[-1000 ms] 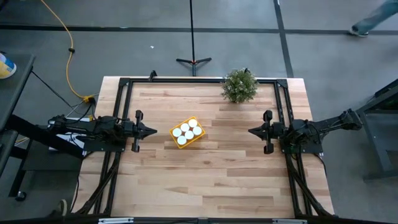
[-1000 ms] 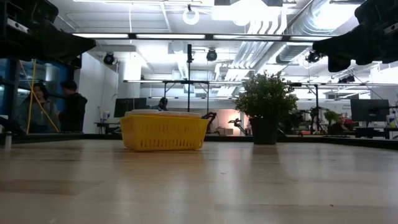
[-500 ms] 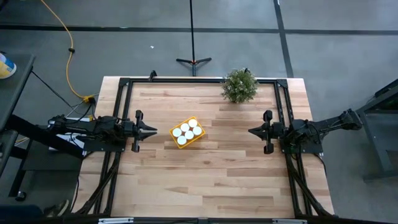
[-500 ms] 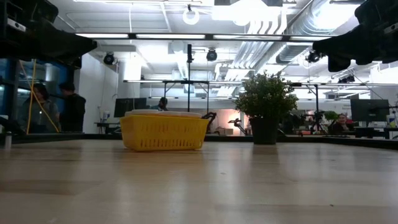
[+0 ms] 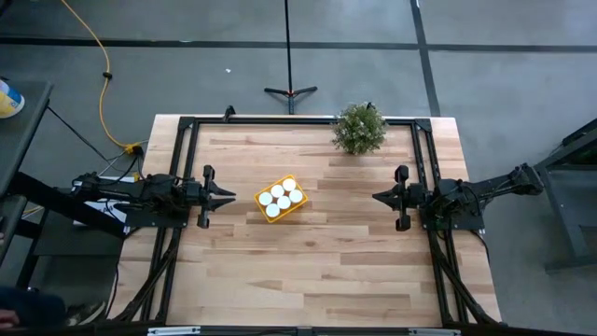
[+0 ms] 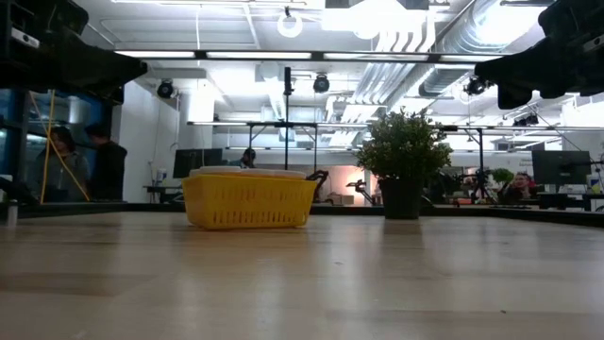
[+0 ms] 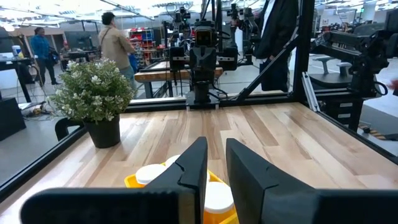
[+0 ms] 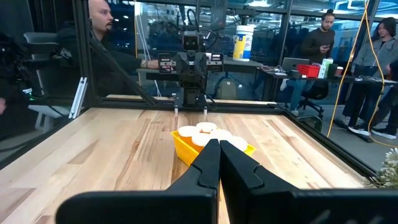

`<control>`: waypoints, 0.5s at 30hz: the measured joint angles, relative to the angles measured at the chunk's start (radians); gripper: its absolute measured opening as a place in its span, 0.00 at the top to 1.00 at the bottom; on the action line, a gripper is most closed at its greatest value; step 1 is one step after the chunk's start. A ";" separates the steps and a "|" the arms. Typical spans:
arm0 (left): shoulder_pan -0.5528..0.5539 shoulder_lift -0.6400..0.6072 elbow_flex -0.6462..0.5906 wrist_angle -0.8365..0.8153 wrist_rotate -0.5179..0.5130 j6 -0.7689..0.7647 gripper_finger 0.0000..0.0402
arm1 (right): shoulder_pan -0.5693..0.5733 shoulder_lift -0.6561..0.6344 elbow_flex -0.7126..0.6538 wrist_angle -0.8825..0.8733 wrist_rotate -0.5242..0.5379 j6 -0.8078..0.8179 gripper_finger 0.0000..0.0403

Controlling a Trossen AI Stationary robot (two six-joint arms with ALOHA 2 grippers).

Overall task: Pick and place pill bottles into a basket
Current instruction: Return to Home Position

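Note:
The yellow basket (image 5: 282, 198) stands on the table's middle, a little left of centre, and holds several white-capped pill bottles (image 5: 280, 197). The caps show above its rim in the right wrist view (image 8: 210, 133) and the left wrist view (image 7: 153, 173). My left gripper (image 5: 231, 196) hangs level above the table just left of the basket, pointing at it, its fingers (image 7: 198, 163) a narrow gap apart with nothing between them. My right gripper (image 5: 375, 197) hangs level farther off to the basket's right, shut and empty (image 8: 218, 144).
A green potted plant (image 5: 359, 128) stands at the table's far edge, right of centre. A black frame (image 5: 298, 120) runs along the far and side edges. Bare wood lies in front of the basket (image 6: 248, 200). People stand in the room beyond the table.

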 joint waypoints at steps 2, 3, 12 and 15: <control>0.000 0.000 0.000 0.000 0.000 0.000 0.76 | 0.000 0.000 0.000 0.000 0.000 0.000 1.00; 0.000 0.000 0.000 0.000 0.000 0.000 0.76 | 0.000 0.000 0.000 0.000 0.000 0.000 1.00; 0.000 0.000 0.000 0.000 -0.001 0.000 0.76 | 0.000 0.000 0.000 0.000 0.000 0.000 1.00; 0.000 0.000 0.000 0.000 -0.001 0.000 0.76 | 0.000 0.000 0.000 0.000 0.000 0.000 1.00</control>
